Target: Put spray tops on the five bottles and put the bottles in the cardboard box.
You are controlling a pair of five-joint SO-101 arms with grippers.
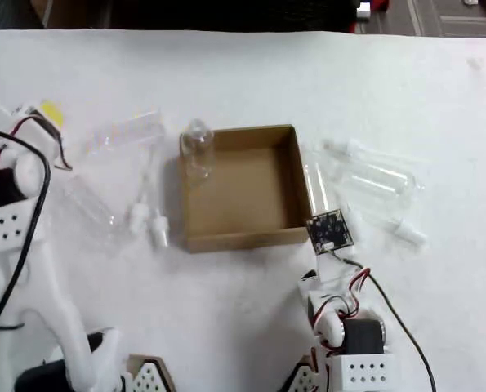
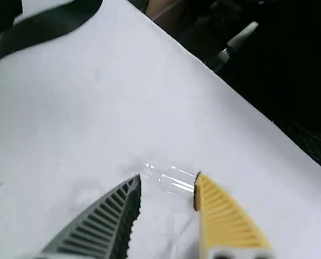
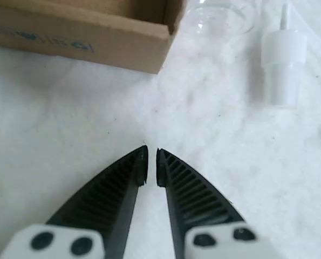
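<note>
The cardboard box lies open at mid-table, its near corner showing in the right wrist view. One clear bottle stands at its far left corner. Two more bottles lie left of the box, with two white spray tops beside them. Right of the box lie clear bottles and a spray top. My left gripper is open, its grey and yellow fingers above and short of a lying bottle. My right gripper is shut on nothing, above bare table near the box's corner.
The left arm with its cables stands at the table's left edge. The right arm sits at the front, right of centre. The white table has free room behind the box. A dark floor lies past the far edge.
</note>
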